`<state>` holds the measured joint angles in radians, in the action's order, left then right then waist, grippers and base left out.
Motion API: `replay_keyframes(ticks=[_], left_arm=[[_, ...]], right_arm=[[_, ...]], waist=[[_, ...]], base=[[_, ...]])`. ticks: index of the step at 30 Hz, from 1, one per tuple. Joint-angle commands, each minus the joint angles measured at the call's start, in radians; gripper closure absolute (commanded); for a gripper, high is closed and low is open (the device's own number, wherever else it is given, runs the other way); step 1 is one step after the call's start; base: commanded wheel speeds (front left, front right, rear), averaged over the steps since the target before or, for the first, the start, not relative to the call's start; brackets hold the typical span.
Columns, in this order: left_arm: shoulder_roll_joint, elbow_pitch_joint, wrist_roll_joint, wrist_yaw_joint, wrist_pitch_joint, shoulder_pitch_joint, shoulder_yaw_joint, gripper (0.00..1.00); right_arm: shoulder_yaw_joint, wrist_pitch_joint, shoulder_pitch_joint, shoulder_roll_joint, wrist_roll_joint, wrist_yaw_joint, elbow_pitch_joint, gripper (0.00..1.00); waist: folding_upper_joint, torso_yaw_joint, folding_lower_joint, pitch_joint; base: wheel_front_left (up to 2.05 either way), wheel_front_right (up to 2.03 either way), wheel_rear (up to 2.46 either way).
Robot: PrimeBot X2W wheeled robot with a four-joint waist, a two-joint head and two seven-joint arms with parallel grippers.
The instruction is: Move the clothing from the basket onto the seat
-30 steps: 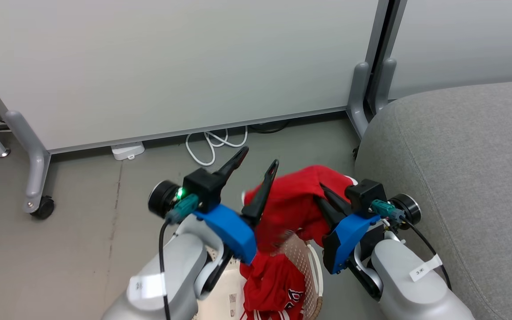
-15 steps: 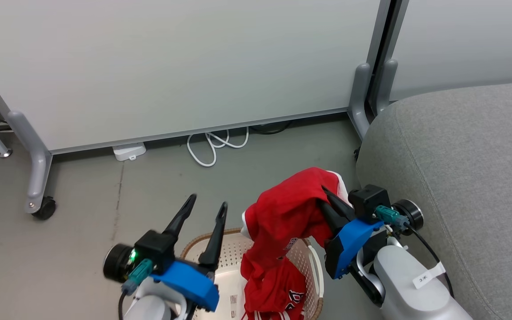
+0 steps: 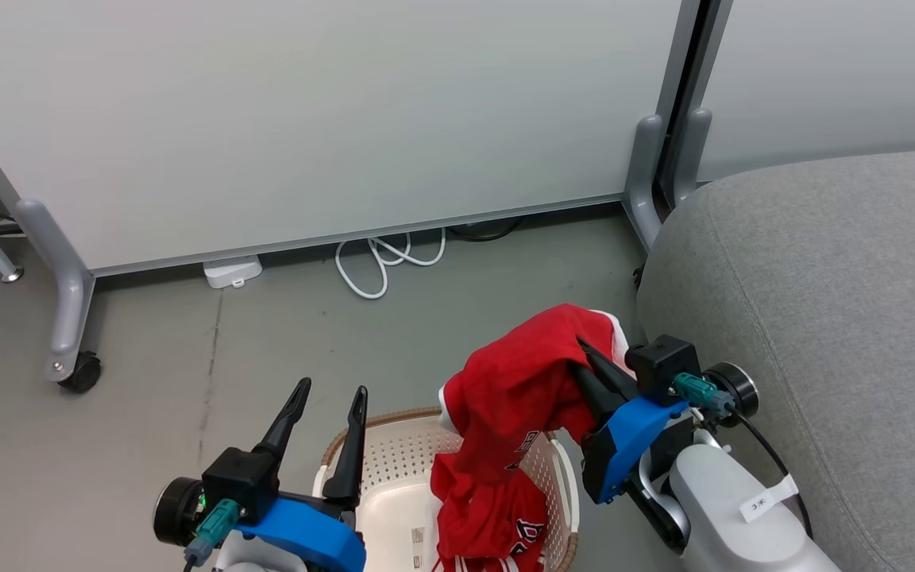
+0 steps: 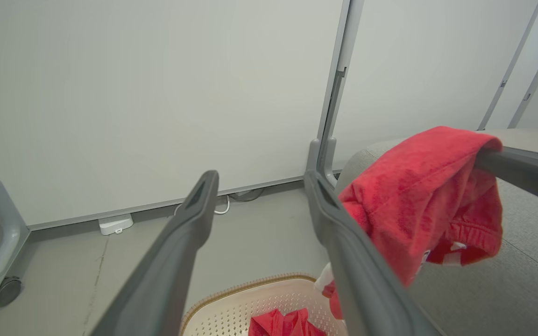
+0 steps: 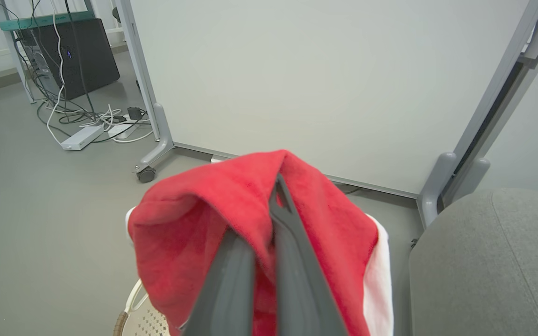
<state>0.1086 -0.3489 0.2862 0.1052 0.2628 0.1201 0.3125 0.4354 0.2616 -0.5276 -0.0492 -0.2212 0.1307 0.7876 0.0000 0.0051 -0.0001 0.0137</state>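
Basket: A cream laundry basket (image 3: 382,415) with a brown rim sits on the grey floor (image 3: 187,334) at the bottom centre of the head view, just left of the seat.
Contents: One red garment (image 3: 497,516) with white trim and lettering lies bunched along the basket's right side. The left side shows bare perforated plastic.
Lifted garment: A second red garment (image 3: 517,381) hangs over the basket's right rim, its lower end reaching down to the piece inside. Whether the two touch cannot be told.
Right gripper (image 3: 584,357): At lower right of centre, its fingers are pinched together on the top fold of the second red garment.
Left gripper (image 3: 332,389): At lower left, its fingers are spread wide and hold nothing, tips above the basket's left rim.
Seat (image 3: 823,278): The grey cushion takes up the right of the frame, its rounded corner just beside the right gripper.
Surroundings: A pale partition (image 3: 306,119) spans the top of the frame. A grey partition leg (image 3: 646,175) stands at the seat's upper-left corner, and a castor (image 3: 80,369) is at far left. A looped white cable (image 3: 382,266) and a white power block (image 3: 231,270) lie at the partition's foot, well apart from the basket.
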Motion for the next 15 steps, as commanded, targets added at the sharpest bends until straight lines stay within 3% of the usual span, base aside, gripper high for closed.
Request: replay_keyframes(ticks=[1,8,15], left_arm=[[-0.004,0.003,-0.008,0.003,0.003,-0.007,-0.006,0.0],[-0.022,0.01,-0.038,0.017,0.003,-0.01,-0.03,0.0],[-0.03,0.02,-0.051,0.025,0.003,-0.007,-0.04,0.0]], right_arm=[[0.0,0.005,0.013,-0.002,-0.001,0.0,-0.006,1.0],[0.011,0.005,0.014,-0.002,-0.007,0.0,-0.012,1.0],[0.017,0.005,0.01,-0.002,-0.01,0.0,-0.032,1.0]], waist=[[0.0,-0.002,0.0001,0.0],[0.0,-0.033,0.0001,0.0],[0.0,-0.117,0.0001,0.008]], base=[[0.0,0.0,0.0],[0.0,0.0,0.0],[0.0,0.0,0.0]])
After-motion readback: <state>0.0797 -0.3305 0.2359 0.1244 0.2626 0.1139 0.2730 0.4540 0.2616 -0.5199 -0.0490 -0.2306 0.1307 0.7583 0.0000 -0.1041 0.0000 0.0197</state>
